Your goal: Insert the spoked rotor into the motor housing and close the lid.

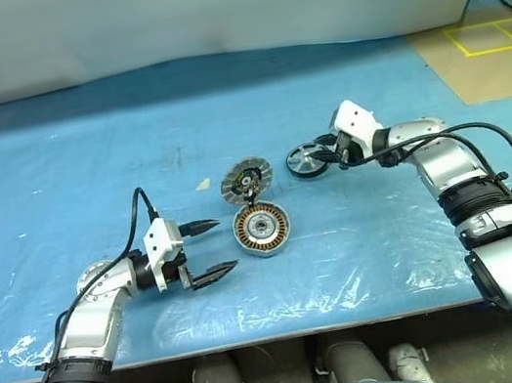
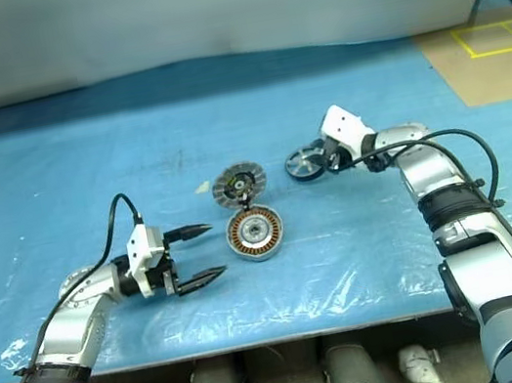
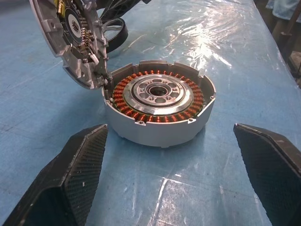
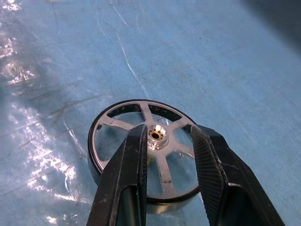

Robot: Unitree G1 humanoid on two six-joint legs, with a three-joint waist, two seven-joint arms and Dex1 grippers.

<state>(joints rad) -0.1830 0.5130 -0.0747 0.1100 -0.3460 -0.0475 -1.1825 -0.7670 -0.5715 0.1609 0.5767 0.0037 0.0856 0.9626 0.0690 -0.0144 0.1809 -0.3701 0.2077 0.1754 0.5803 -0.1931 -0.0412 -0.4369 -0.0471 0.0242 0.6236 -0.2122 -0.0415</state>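
Spoked rotor (image 4: 141, 150) on worktop (image 1: 81, 153), hub between right end effector (image 4: 169, 141) fingers, grasp unconfirmed. Motor housing (image 3: 157, 106) empty before released left end effector (image 1: 209, 250); lid (image 1: 245, 183) propped open. Insertion, closing remain.

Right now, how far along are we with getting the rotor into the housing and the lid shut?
Early. Done: the motor housing sits open, its lid tipped up at its edge. In hand: the right gripper is down over the spoked rotor, fingers straddling the hub, partly open, rotor on the table apart from the housing. The left gripper is open beside the housing. Left: grasping, inserting, closing the lid.
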